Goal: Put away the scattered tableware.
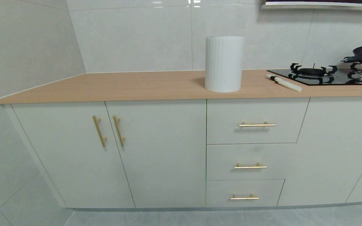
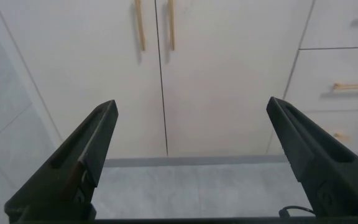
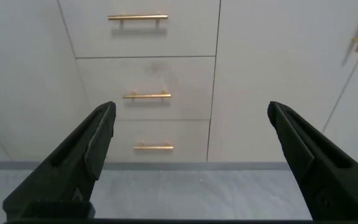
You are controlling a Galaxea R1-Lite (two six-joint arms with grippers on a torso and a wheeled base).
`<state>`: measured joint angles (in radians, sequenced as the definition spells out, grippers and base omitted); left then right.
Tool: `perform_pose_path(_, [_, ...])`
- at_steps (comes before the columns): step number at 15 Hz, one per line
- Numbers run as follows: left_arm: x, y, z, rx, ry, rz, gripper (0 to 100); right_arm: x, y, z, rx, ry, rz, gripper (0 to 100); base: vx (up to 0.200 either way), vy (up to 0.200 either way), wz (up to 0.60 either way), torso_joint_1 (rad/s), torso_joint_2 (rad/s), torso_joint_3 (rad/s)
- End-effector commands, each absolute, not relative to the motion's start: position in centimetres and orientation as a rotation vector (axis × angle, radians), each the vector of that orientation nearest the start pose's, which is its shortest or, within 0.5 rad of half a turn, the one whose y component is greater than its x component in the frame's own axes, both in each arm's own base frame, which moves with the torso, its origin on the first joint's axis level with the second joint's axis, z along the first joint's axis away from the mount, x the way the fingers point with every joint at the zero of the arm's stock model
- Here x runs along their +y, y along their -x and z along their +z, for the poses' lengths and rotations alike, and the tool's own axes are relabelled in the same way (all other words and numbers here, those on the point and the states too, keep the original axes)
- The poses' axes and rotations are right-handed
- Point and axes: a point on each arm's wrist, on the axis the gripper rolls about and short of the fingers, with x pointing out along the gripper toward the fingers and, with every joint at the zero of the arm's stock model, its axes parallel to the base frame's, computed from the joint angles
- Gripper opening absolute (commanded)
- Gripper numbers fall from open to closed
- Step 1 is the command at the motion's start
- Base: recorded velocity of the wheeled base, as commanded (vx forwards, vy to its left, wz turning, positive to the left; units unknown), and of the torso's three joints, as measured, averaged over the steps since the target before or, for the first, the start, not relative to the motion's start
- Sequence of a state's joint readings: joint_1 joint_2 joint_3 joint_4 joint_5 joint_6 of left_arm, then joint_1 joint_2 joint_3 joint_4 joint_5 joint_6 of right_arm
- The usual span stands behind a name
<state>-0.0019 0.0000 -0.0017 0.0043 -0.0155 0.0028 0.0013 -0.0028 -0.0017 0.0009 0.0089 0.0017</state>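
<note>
The pale knife [image 1: 284, 82] on the surface [image 1: 121, 86] looks light, stiff and slippery; better to grip at its middle. The left end effector [image 2: 191, 107] and right end effector [image 3: 191, 109] stand wide, empty.

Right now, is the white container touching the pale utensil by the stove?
Apart. The head view shows bare countertop between the white container and the pale utensil.

Left hand [image 2: 191, 101] and right hand [image 3: 191, 104] are both spread wide and hold nothing
</note>
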Motion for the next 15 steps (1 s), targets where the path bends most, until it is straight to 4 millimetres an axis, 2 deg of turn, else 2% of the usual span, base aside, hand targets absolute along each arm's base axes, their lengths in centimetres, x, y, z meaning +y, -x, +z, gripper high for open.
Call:
perform_pose_path(1, [-0.03,2.29,7.54,0.003,-0.003,-0.017,100,0.02,2.29,7.57,0.0,-0.002,0.011,100,0.2,0.0,0.0,0.012,0.01,0.002])
perform_pose_path(13, [-0.03,2.29,7.54,0.003,-0.003,-0.017,100,0.02,2.29,7.57,0.0,-0.002,0.011,100,0.2,0.0,0.0,0.002,0.0,0.002])
perform_pose_path(15, [-0.03,2.29,7.54,0.003,-0.003,-0.017,100,0.02,2.29,7.57,0.0,-0.002,0.011,100,0.0,0.0,0.0,0.0,0.0,0.0])
